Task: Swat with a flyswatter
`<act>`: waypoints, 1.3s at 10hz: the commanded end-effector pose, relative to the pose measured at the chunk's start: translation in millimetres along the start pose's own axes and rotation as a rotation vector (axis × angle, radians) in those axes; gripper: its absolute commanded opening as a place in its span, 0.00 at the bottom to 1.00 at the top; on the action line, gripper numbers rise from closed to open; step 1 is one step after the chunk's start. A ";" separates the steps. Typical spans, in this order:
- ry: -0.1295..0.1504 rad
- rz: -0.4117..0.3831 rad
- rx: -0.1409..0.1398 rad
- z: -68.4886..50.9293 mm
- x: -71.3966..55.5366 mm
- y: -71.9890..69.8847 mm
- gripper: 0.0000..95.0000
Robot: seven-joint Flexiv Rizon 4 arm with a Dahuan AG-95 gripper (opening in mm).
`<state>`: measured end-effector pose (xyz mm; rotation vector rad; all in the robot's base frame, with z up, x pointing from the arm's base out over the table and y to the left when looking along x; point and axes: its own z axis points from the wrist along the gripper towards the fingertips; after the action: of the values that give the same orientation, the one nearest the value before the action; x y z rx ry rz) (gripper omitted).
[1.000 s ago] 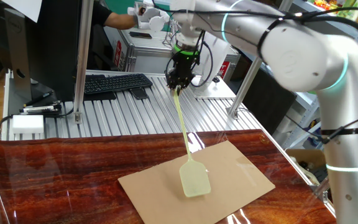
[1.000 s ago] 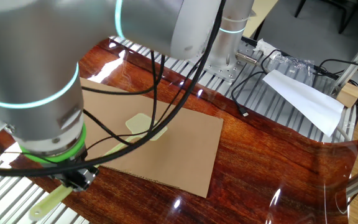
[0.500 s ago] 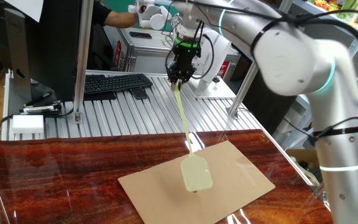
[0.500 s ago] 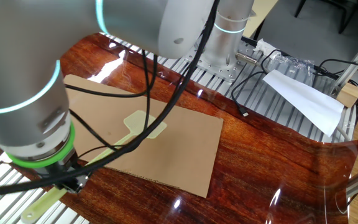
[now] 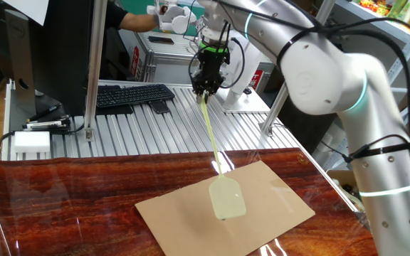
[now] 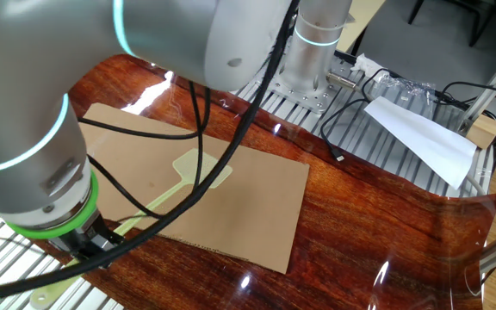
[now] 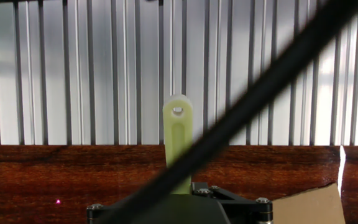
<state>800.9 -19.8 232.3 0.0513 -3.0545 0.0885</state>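
The pale yellow-green flyswatter (image 5: 226,198) hangs from my gripper (image 5: 204,88), which is shut on the top of its long thin handle. The handle slants down to the mesh head, which hovers over the brown cardboard sheet (image 5: 276,192) on the red-brown table. In the other fixed view the head (image 6: 201,167) hovers over the cardboard (image 6: 257,207) and a cable partly hides the gripper. In the hand view the handle end (image 7: 178,134) with its hang hole sticks out past the gripper body (image 7: 179,208); a blurred cable crosses the frame.
A ribbed aluminium surface (image 5: 155,128) lies behind the wooden table. A black keyboard (image 5: 130,94) and a metal post (image 5: 95,71) stand at the back left. Cables (image 6: 360,112), a folded white paper (image 6: 420,138) and a person's gloved hand (image 5: 169,18) are nearby.
The gripper has drifted a little, and the swatter head has shifted slightly right over the cardboard. The arm's upper links have swung left. The grip on the handle is unchanged.
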 end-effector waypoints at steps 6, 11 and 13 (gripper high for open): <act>-0.020 0.006 0.003 3.9 0.9 -0.2 0.00; -0.043 0.016 0.004 3.9 0.9 -0.2 0.00; -0.057 0.022 0.005 3.9 0.9 -0.2 0.00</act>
<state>794.7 -20.6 226.9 0.0193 -3.1264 0.1015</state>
